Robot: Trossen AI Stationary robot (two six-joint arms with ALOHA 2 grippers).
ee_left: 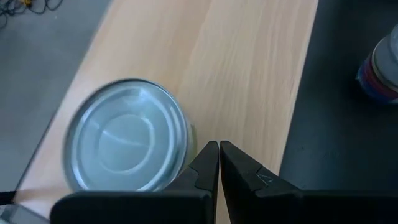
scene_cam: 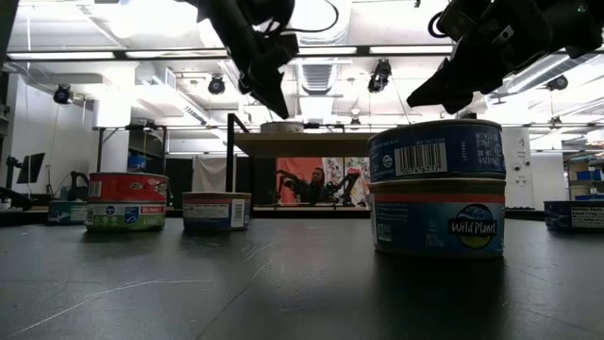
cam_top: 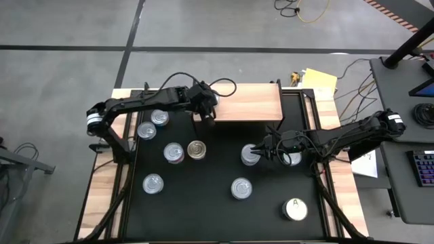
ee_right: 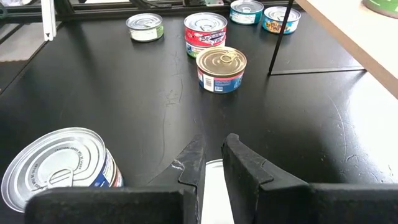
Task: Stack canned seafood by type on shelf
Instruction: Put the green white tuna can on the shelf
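Grey floor (cam_top: 61, 74); bright ceiling lights (scene_cam: 326, 49) overhead

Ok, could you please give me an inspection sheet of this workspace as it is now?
Surface: black tabletop with wooden edges.
Job's things: one silver tin on the shelf; gold-topped tin, white-topped tin and several silver-topped ones on the tabletop.
Clutter: nothing seen.
Claws: left claw shut, empty, beside the tin on the shelf; right claw raised above a loose tin.
Cables: black cable loop over the left arm; yellow cable on the floor.
Surroundings: side desk with keyboard; grey floor.
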